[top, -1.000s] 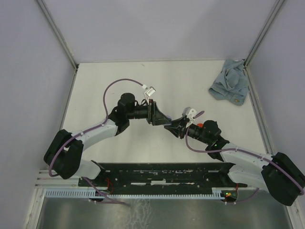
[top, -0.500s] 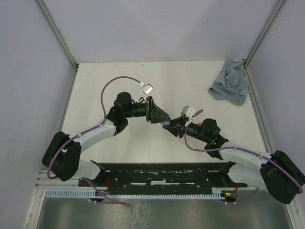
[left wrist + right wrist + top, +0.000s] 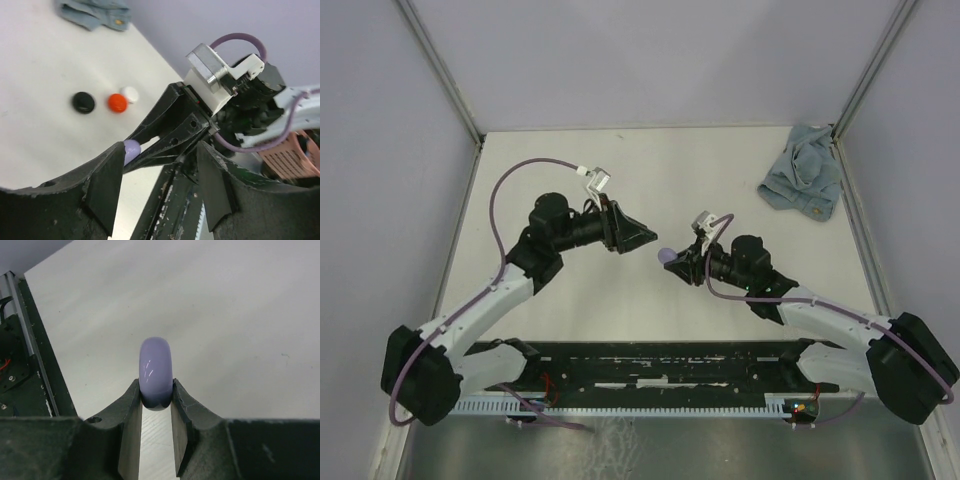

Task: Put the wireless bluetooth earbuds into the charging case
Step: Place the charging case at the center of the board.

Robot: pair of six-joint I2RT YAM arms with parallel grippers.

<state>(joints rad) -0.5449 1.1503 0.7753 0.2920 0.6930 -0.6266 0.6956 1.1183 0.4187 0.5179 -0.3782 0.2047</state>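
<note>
the right gripper (image 3: 155,392) is pinching a lilac round case (image 3: 155,367) edge-on between nearly closed fingers. the left gripper (image 3: 160,167) is hovering with its fingers spread apart, gripping nothing.

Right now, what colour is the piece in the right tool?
The piece is lilac; the right wrist view shows it best.

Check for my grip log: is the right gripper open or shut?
Shut on the lilac disc: the right gripper has its fingers pressed against both sides of it.
</note>
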